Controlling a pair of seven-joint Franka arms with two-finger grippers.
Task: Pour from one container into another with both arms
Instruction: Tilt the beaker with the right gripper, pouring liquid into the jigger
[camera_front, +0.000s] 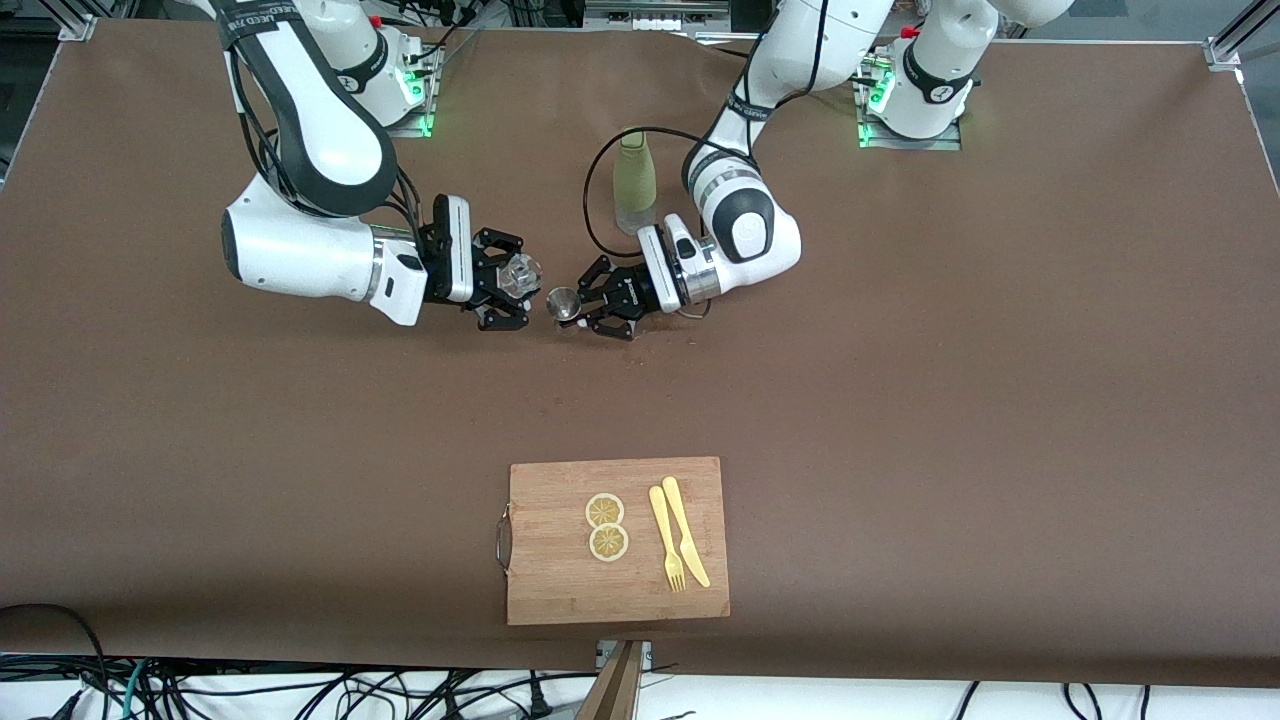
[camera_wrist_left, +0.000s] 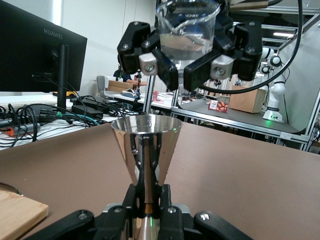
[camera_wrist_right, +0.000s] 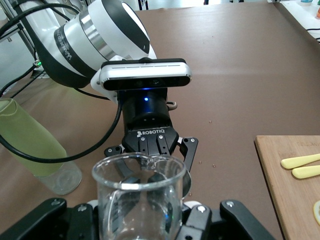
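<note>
Across the brown table (camera_front: 950, 350), with my right gripper (camera_front: 505, 280) clamped on a clear glass beaker (camera_front: 520, 272) at nine o'clock of the steel funnel-shaped cup (camera_front: 562, 303) clamped in my left gripper (camera_front: 600, 302), I judged tipping came next.

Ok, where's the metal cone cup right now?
The metal cone cup is upright in the left gripper mid-table, facing the glass beaker held by the right gripper, with the green bottle standing near it.
</note>
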